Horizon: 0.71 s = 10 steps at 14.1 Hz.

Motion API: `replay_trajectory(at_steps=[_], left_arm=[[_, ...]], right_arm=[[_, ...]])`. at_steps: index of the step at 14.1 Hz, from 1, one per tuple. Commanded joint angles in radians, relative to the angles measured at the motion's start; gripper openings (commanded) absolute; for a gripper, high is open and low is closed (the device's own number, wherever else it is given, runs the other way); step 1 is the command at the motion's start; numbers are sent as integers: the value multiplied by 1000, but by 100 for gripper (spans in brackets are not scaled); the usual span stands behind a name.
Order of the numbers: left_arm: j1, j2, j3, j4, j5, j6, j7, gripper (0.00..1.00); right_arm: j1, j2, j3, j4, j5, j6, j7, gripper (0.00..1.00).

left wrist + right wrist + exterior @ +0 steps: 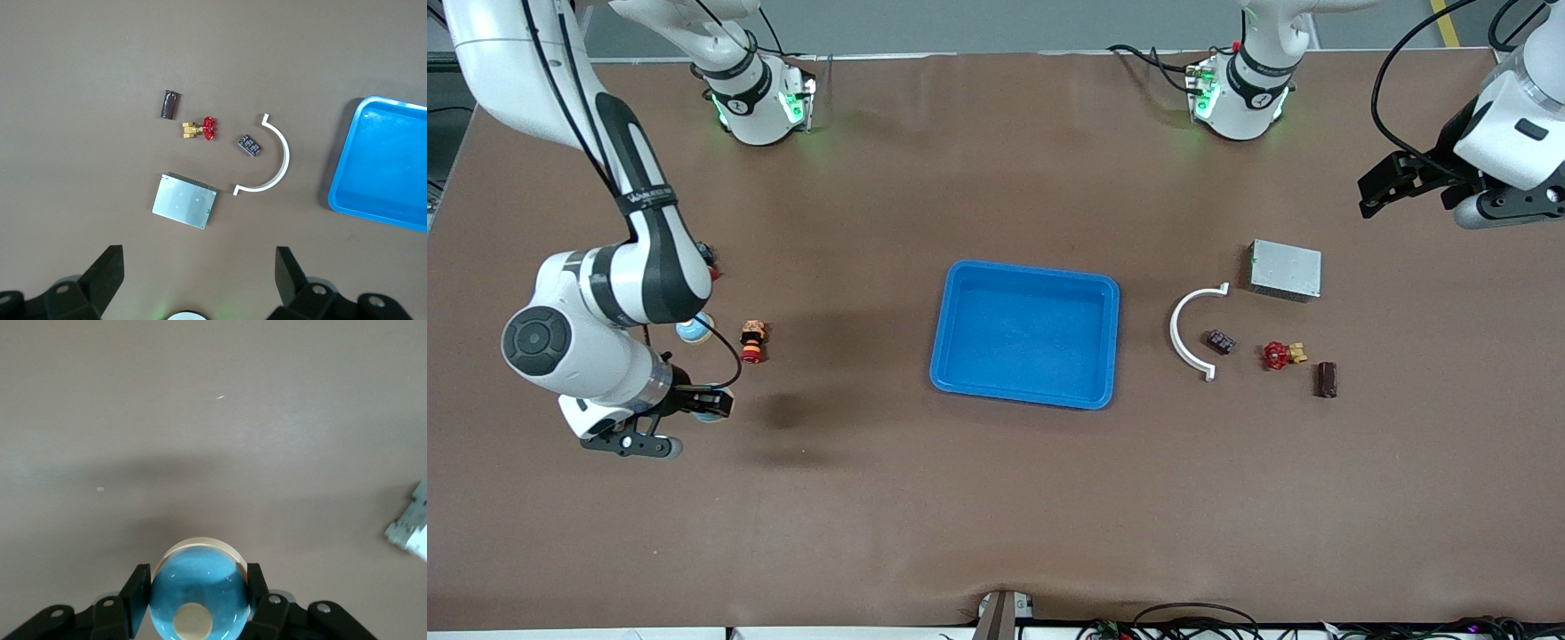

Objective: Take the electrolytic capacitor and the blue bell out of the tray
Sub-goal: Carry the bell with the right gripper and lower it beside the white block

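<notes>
A glossy blue bell [197,603] with a cream button sits between the fingers of my right gripper [197,597], which is shut on it. In the front view that gripper [710,407] hangs over bare table at the right arm's end. The capacitor [1328,379], a small dark brown cylinder, lies on the table toward the left arm's end, also seen as the capacitor [170,105] in the left wrist view. My left gripper [1383,191] hovers open and empty above that end; in its own view the left gripper [198,273] holds nothing.
A blue tray [947,329] lies mid-table. Near the capacitor are a red valve [1279,355], a small black block [1221,341], a white curved bracket [1178,333] and a metal box [1285,269]. A red-capped button [753,342] and a pale blue round thing [694,329] lie by the right arm.
</notes>
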Motion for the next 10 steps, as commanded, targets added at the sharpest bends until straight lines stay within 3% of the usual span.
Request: replay_trajectory(at_steps=[1, 7, 10], left_arm=[[9, -21, 0, -20, -20, 8, 29, 100], [9, -21, 0, -26, -14, 8, 31, 100], [7, -19, 0, -27, -12, 18, 31, 100]], right_arm=[[-71, -40, 18, -94, 12, 79, -110, 0], [-166, -20, 20, -161, 25, 164, -244, 0], [-195, 0, 20, -203, 98, 235, -332, 0]])
